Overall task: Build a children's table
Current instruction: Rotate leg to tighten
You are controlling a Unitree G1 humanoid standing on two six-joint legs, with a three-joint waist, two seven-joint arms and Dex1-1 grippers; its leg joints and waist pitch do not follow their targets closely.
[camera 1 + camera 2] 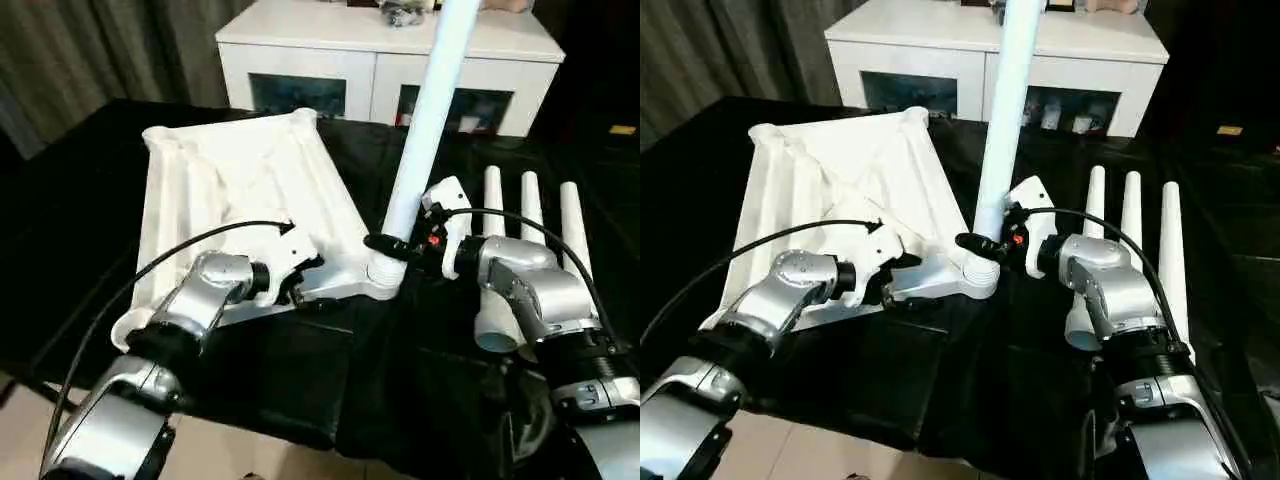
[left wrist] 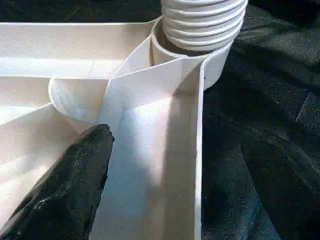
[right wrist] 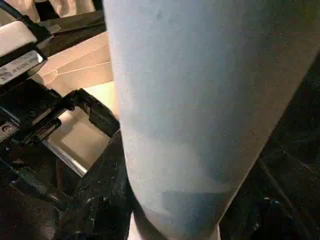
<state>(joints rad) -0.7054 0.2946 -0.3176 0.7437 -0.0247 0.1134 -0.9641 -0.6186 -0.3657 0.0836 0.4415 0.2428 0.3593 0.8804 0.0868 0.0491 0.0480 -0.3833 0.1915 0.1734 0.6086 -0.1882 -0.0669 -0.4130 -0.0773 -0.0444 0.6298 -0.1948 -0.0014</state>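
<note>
my right gripper (image 1: 392, 246) pinches the leg (image 1: 425, 130) low down, just above its ribbed end, which sits in the near corner socket (image 1: 383, 280) of the top (image 1: 250, 190). the top lies upside down on the black cloth (image 1: 300, 380), ribs up, in front of me and a bit to my left. the leg's long axis runs up from the socket, tilted a little to my right, w/ the thin end high near the cabinet (image 1: 385, 60). my left gripper (image 1: 297, 283) is spread wide at the top's near edge, one finger (image 2: 65, 195) lying inside the rim beside a rib, not closed on anything; the socket is just past it, to its right. so the right arm has the leg and the left is nearer the top. 3 spare legs (image 1: 530, 215) lie side by side on the cloth to my right, thin ends away from me. my guess: threads still show above the socket rim, so the leg isn't fully seated; the next move prob needs it straight over the socket while the left steadies the top.
</note>
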